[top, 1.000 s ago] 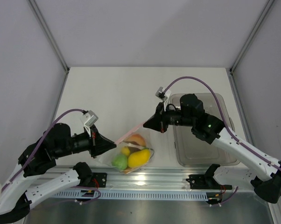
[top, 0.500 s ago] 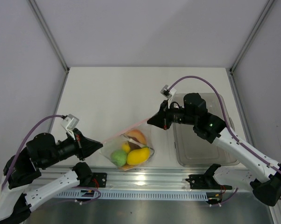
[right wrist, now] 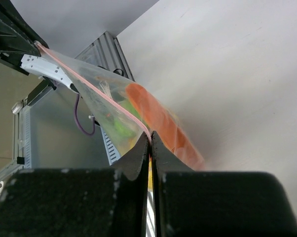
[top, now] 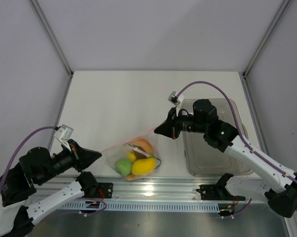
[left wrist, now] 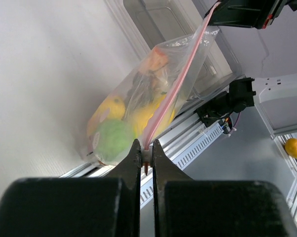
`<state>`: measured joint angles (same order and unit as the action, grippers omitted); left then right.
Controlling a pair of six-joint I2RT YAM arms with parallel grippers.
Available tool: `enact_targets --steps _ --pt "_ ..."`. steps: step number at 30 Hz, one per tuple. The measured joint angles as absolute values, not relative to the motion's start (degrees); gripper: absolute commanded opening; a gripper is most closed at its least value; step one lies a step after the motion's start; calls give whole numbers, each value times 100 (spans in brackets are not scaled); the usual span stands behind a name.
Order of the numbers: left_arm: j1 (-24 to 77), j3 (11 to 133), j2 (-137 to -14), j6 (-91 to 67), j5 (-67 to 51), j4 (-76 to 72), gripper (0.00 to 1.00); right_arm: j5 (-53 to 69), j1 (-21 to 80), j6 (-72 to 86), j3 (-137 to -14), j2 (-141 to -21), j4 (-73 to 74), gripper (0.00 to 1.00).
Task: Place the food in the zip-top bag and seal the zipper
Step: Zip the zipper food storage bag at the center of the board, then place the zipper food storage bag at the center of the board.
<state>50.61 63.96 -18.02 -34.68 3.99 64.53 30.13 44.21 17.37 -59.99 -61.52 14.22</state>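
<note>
The clear zip-top bag hangs stretched between my two grippers above the table's near edge. Inside it lie the food pieces: a yellow fruit, a green round fruit and an orange piece. The pink zipper runs taut along the top. My left gripper is shut on the zipper's left end, also seen in the left wrist view. My right gripper is shut on the zipper's right end, also seen in the right wrist view. The bag shows in both wrist views.
A rigid clear rectangular bin stands on the table at the right, under my right arm. An aluminium rail runs along the near edge below the bag. Grey walls enclose the table on the left, right and back.
My left gripper has drawn back to the left along the zipper, stretching the bag's mouth longer. The bag with the food has shifted slightly left. My right gripper has stayed nearly still.
</note>
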Motion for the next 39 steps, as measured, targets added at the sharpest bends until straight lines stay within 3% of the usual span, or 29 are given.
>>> enact_targets --steps 10,13,16,20,22,23,39 --pt "5061 6613 -1531 -3566 563 6720 1 2788 4825 1730 -6001 -6176 1424 0" --pt "5061 6613 -1527 -3559 591 6746 26 2630 4930 1721 -6014 -6233 1426 0" --pt "5061 6613 -1527 -3588 633 6742 36 2497 5019 1708 -6029 -6294 1428 0" --pt "5061 6613 -1525 -3599 764 6685 70 2421 5092 1708 -6066 -6390 1424 0" --pt "5061 6613 -1520 -3612 884 6670 79 2416 5100 1708 -6082 -6427 1426 0" --pt "5061 6613 -1518 -3614 958 6661 99 2416 5111 1708 -6106 -6455 1428 0" --pt "5061 6864 -891 -4115 2580 7070 100 2338 4925 1699 -6877 -7476 1431 0"
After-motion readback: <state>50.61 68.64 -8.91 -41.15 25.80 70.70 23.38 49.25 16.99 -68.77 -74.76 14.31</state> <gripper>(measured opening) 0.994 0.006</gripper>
